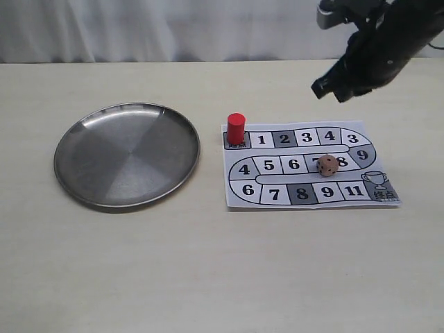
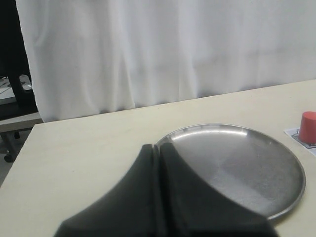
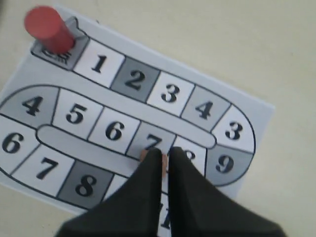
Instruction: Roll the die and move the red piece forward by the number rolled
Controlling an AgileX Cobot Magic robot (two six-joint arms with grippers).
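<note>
Right pincer point(image 3: 164, 154): jaws pressed together, holding nothing. The die point(image 1: 327, 165) lies straight below me on the board point(image 1: 236, 200), near square 8. My arm is the nearer one.

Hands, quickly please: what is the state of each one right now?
Left hand: closed, holding nothing.
Right hand: closed, holding nothing; the die lies on the board.
</note>
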